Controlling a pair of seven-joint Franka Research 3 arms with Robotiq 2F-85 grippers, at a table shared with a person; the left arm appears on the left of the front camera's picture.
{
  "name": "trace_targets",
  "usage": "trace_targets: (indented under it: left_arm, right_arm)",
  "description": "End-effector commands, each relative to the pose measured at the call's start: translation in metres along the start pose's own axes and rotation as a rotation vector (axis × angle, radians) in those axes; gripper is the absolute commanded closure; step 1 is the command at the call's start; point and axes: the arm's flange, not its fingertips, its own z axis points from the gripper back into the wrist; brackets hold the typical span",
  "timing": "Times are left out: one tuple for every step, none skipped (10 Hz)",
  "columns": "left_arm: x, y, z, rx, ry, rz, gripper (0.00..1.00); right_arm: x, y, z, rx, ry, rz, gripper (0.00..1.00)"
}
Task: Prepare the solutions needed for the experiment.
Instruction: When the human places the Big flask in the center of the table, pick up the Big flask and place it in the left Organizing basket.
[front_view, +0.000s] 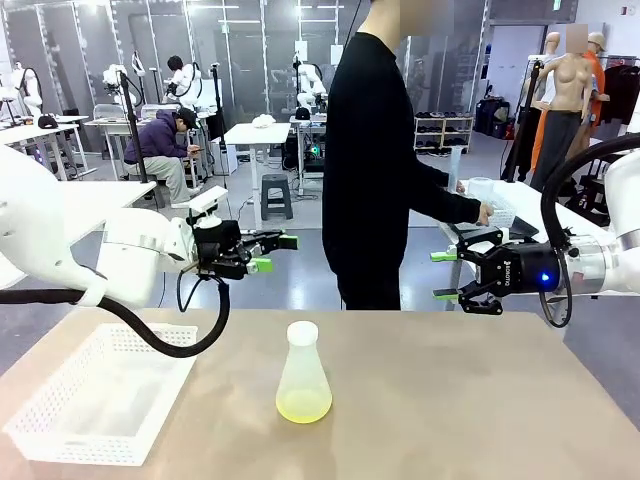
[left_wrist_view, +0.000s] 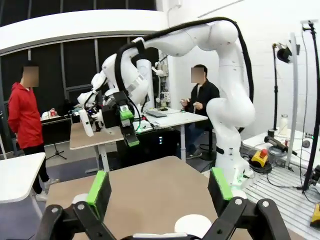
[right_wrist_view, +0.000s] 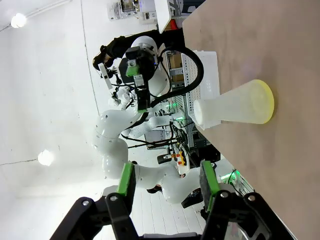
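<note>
A clear conical flask (front_view: 302, 372) stands upright near the table's middle, with the solutions (front_view: 303, 405), a shallow pale yellow-green layer, in its base. My left gripper (front_view: 275, 252) hovers above and left of the flask, open and holding nothing. My right gripper (front_view: 445, 275) hangs above and right of it, jaws apart with nothing between them. In the right wrist view the flask (right_wrist_view: 235, 107) lies sideways in the picture with the solutions (right_wrist_view: 266, 102) at its base, beyond my right gripper (right_wrist_view: 166, 182). In the left wrist view my left gripper (left_wrist_view: 159, 187) faces the right arm over the table.
A white perforated basket (front_view: 100, 395) sits at the table's front left, seen too as the basket (right_wrist_view: 205, 75). A person in black (front_view: 375, 150) stands behind the table's far edge, one hand (front_view: 485, 213) at a clear container on a side table to the right.
</note>
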Motion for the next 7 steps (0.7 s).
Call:
trace_targets:
  left_arm:
    - [-0.009, 0.01, 0.0, -0.094, 0.048, -0.087, 0.0]
    - [-0.013, 0.008, -0.005, -0.168, 0.058, -0.102, 0.0]
    - [-0.02, 0.007, -0.008, -0.205, 0.116, -0.123, 0.0]
    - [-0.027, 0.005, -0.011, -0.209, 0.128, -0.114, 0.0]
    - [-0.034, 0.004, -0.013, -0.224, 0.12, -0.097, 0.0]
    - [-0.043, 0.006, -0.014, -0.237, 0.152, -0.097, 0.0]
    - [-0.051, 0.009, -0.013, -0.258, 0.19, -0.088, 0.0]
  right_arm:
    - [0.0, 0.001, 0.001, -0.002, 0.001, 0.0, 0.34]
    - [0.0, 0.001, 0.001, -0.002, 0.001, 0.0, 0.34]
    - [0.0, 0.001, 0.001, -0.002, 0.001, 0.0, 0.34]
    - [0.0, 0.001, 0.001, -0.002, 0.001, 0.0, 0.34]
    - [0.0, 0.001, 0.001, -0.002, 0.001, 0.0, 0.34]
    - [0.0, 0.001, 0.001, -0.002, 0.001, 0.0, 0.34]
    - [0.0, 0.001, 0.001, -0.002, 0.001, 0.0, 0.34]
